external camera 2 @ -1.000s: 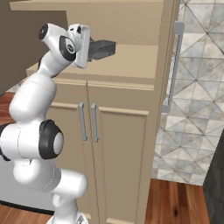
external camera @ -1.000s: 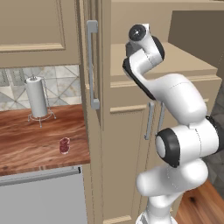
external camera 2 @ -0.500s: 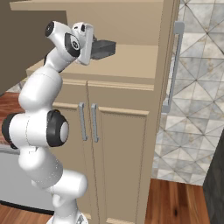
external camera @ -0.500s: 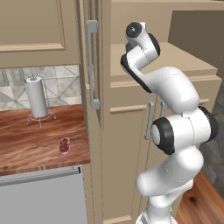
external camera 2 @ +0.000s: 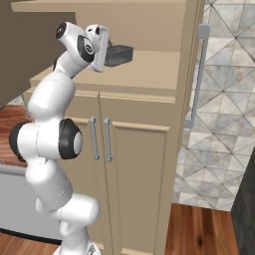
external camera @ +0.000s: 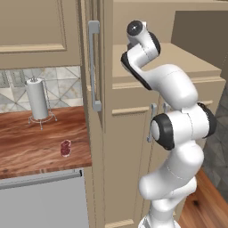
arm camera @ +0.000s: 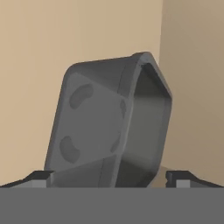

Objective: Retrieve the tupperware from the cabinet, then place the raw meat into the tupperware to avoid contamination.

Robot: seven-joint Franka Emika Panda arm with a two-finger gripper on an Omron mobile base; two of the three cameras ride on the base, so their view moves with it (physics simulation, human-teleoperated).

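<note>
Claw [arm camera: 112, 177] stood wide open on either side of the container [arm camera: 111, 127], which sat on the shelf of the open cabinet [external camera 2: 149, 69]; closing on its slanted wall risked it slipping or tipping deeper in, leaving the meat [external camera: 66, 148] waiting on the surface [external camera: 31, 147].

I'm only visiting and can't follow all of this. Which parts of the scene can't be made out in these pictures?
- Gripper fingertips: visible at the lower left and right of the hand view, but contact with the tupperware can't be judged.
- Tupperware in the right base view: its near end sits behind the hand.
- Meat in the left base view: too small for detail.
- Cabinet shelf in the left base view: partly hidden by the arm.
</note>
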